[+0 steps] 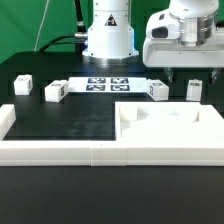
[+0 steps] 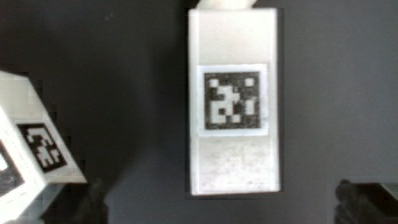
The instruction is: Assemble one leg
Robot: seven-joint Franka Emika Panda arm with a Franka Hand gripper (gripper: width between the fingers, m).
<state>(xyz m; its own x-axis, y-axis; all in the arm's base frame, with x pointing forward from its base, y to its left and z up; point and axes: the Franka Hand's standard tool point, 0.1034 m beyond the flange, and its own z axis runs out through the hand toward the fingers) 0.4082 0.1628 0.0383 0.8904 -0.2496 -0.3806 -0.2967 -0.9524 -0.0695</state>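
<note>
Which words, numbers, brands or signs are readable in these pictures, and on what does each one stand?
No words, numbers or brand names can be read in either view.
The only signs are a black triangle on the white robot base and black-and-white square marker tags, which are patterns without letters. The tags stand on the leg in the wrist view, on another leg in the exterior view, and on the marker board.
</note>
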